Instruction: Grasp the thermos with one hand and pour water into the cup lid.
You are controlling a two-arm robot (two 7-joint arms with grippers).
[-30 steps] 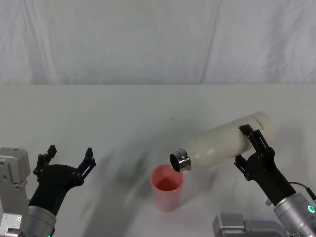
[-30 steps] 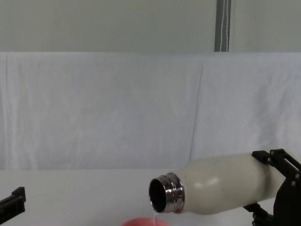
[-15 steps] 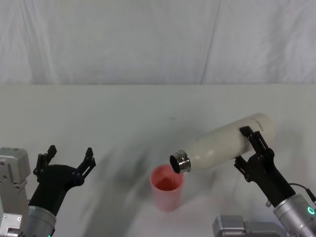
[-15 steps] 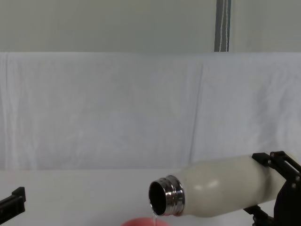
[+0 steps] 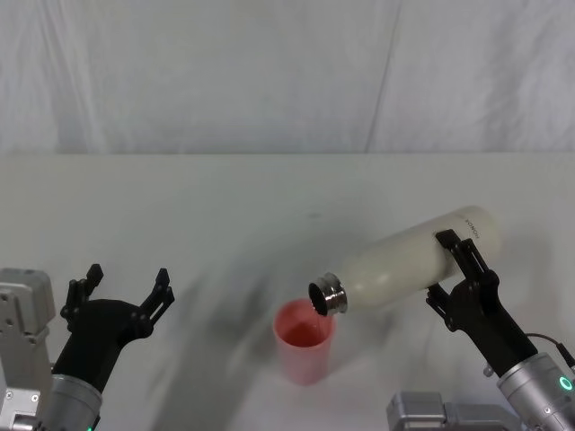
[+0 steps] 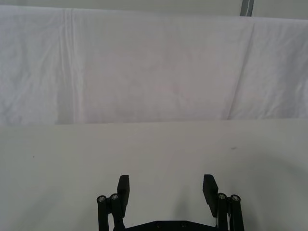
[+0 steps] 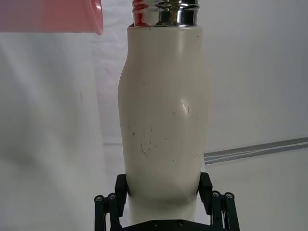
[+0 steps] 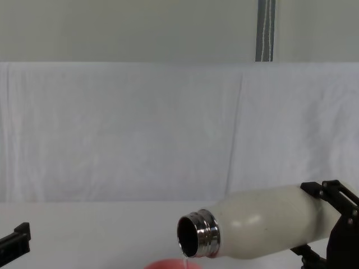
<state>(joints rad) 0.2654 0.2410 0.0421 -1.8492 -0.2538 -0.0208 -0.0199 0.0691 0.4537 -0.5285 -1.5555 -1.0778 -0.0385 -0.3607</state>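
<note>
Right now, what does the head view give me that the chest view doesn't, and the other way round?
Head view alone: the whole cup lid standing on the table under the steel neck, and the left gripper open and idle at near left. Chest view alone: a thin stream of water falling from the neck to the lid's rim. Both: the thermos tipped mouth-down to the left, with the right gripper clamped on its base end.

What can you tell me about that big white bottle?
The thermos is a cream-white matte bottle, lightly scuffed, with a shiny threaded steel neck, uncapped. The right gripper clamps its lower body, holding it tipped nearly level above the table, mouth over the pink cup lid. A thin stream of water runs from the mouth.
</note>
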